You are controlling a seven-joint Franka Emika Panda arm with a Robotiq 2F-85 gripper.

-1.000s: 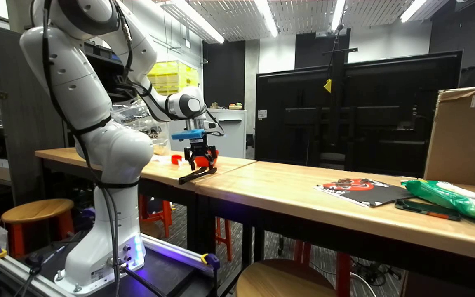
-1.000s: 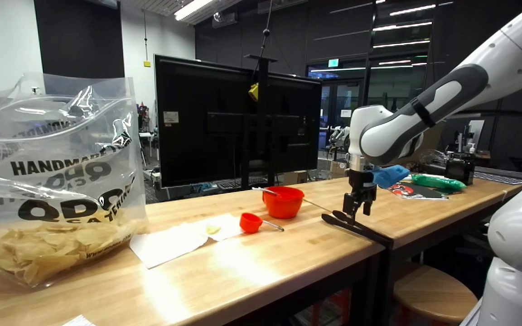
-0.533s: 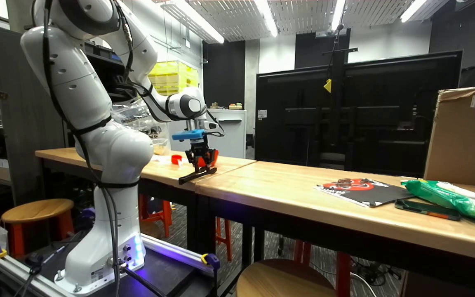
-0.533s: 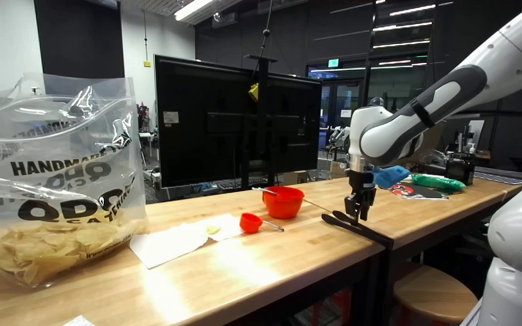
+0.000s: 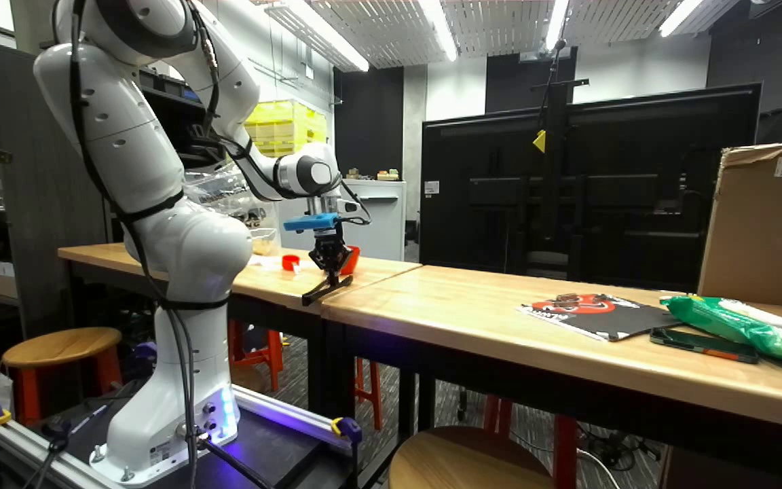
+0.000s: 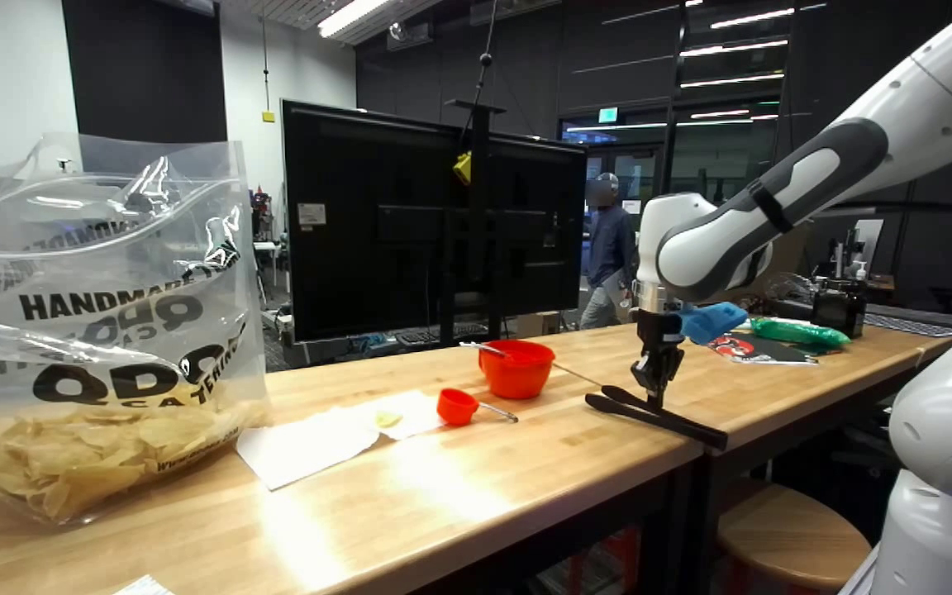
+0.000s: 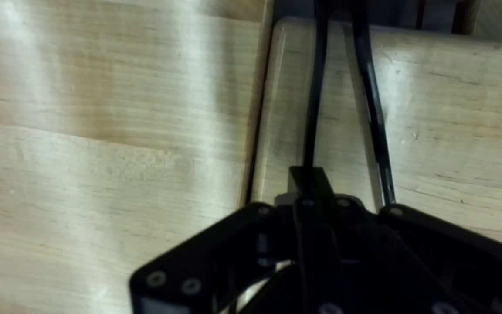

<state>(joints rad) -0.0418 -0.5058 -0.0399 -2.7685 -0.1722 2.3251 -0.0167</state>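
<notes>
Black tongs (image 7: 375,117) lie with two long arms spread in a narrow V, their joined end reaching past the table's front edge in the wrist view. My gripper (image 7: 311,181) points straight down and is shut on one arm of these tongs; the second arm runs free beside the fingers. In both exterior views the gripper (image 5: 334,278) stands upright over the tongs (image 6: 621,408), close to the seam between two tables. Behind it is a red bowl (image 6: 517,369) with a metal-handled utensil in it. A small red cup (image 6: 456,407) with a metal handle sits farther off.
White paper (image 6: 311,446) carries a yellow chip (image 6: 387,420). A clear bag (image 6: 129,438) of chips stands at the table's far end. Toward the opposite end lie a dark printed sheet (image 5: 635,319), a phone (image 5: 703,345) and a green package (image 5: 737,326). A wooden stool (image 5: 469,458) stands in front.
My gripper's fingers have come together from wide apart onto one arm of the tongs. The tongs have shifted and turned slightly. A person has appeared in the background.
</notes>
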